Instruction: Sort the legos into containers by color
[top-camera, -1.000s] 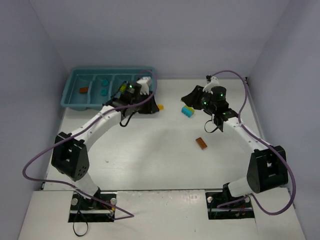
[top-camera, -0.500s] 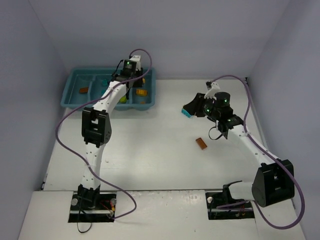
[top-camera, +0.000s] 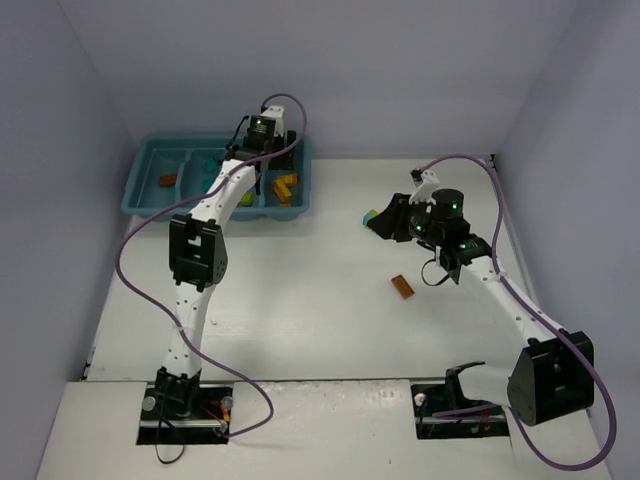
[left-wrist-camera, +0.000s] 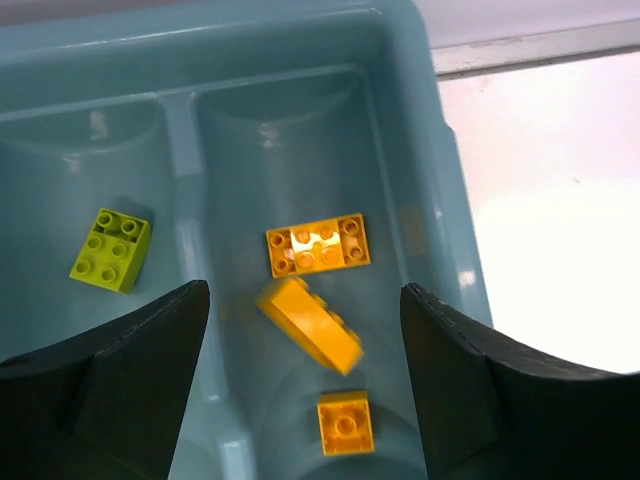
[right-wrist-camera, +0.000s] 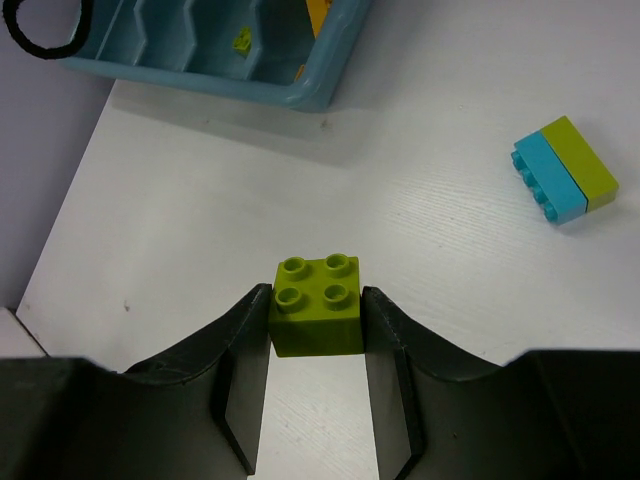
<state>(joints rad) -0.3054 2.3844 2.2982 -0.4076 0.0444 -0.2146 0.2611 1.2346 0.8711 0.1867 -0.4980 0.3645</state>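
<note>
My left gripper (left-wrist-camera: 305, 310) hangs open over the rightmost compartment of the teal tray (left-wrist-camera: 420, 150). Below it a yellow-orange lego (left-wrist-camera: 310, 325) is tilted and blurred, beside a flat one (left-wrist-camera: 318, 245) and a small one (left-wrist-camera: 346, 422). A lime lego (left-wrist-camera: 111, 250) lies in the neighbouring compartment. My right gripper (right-wrist-camera: 316, 335) is shut on a lime green lego (right-wrist-camera: 315, 305) above the table. A joined cyan and lime lego (right-wrist-camera: 565, 170) lies to its right. In the top view a brown-orange lego (top-camera: 403, 287) lies on the table.
The tray (top-camera: 145, 195) stands at the back left against the wall, with a brown-orange lego (top-camera: 167, 180) in its left compartment and teal ones (top-camera: 208, 163) beside it. Grey walls close in the table on three sides.
The left arm stretched out over the tray, then its gripper opened and let go of a yellow-orange lego into the rightmost compartment. The right gripper kept its hold on the lime lego and shifted slightly.
</note>
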